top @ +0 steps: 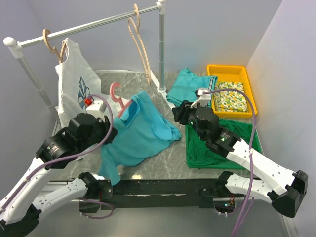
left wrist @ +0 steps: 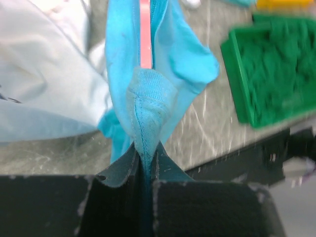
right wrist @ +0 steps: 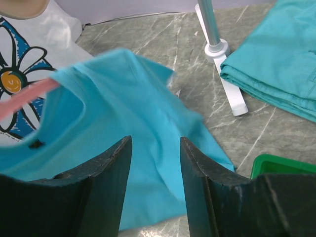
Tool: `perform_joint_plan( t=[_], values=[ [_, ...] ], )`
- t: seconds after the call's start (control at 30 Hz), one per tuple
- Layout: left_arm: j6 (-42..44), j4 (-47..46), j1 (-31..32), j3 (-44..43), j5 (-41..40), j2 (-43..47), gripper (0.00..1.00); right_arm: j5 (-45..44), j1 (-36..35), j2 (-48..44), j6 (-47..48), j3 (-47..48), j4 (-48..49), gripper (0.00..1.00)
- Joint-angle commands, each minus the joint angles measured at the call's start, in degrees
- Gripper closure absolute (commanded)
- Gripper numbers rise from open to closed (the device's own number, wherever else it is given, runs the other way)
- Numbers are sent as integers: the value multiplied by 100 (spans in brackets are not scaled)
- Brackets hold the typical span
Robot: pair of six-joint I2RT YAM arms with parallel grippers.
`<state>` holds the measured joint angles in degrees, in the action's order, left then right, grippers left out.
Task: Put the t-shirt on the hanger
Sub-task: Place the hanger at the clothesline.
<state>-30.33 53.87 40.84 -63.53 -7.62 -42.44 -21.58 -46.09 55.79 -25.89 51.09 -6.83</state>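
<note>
Left hand pinching the turquoise-blue short-sleeved cotton t-shirt
Its fingers clamp a fold; the shirt drapes onto the grey marbled desk, thin pink plastic hanger poking through its neck; right hand nearby, fingers parted, empty

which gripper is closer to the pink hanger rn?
Left. The left gripper is shut on the t-shirt, with the hanger just beyond its fingertips. The right gripper is open at the t-shirt's opposite edge, farther off.
</note>
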Motion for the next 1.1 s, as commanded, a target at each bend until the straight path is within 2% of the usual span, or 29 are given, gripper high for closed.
perform_joint_plan(
  t=[0.0,0.07,0.23,0.4,0.67,0.83,0.97,1.07],
  values=[
    [-859,-543,-15,-537,-1161,-465,99,-30,21,-51,-92,200,252,48],
    [-1018,-728,-15,-783,-1285,-738,99,-13,21,-59,-109,200,235,48],
    [-1475,-790,-120,-1433,-2515,-1688,99,23,21,-94,-101,261,182,49],
    [-1511,-1317,-541,-1803,-2218,-2242,99,58,12,-156,-127,314,121,49],
    [-1152,-1308,-735,-3033,-2543,-2919,99,102,12,-270,-144,331,33,49],
    [-1081,-1256,-1148,-3692,-2271,-3191,99,146,12,-288,-153,393,-29,49],
    [-888,-1334,-1350,-3790,-1981,-3333,99,163,12,-297,-206,367,-11,49],
    [-651,-1318,-1447,-3886,-2059,-3376,99,190,12,-332,-250,314,-2,49]
  ],
)
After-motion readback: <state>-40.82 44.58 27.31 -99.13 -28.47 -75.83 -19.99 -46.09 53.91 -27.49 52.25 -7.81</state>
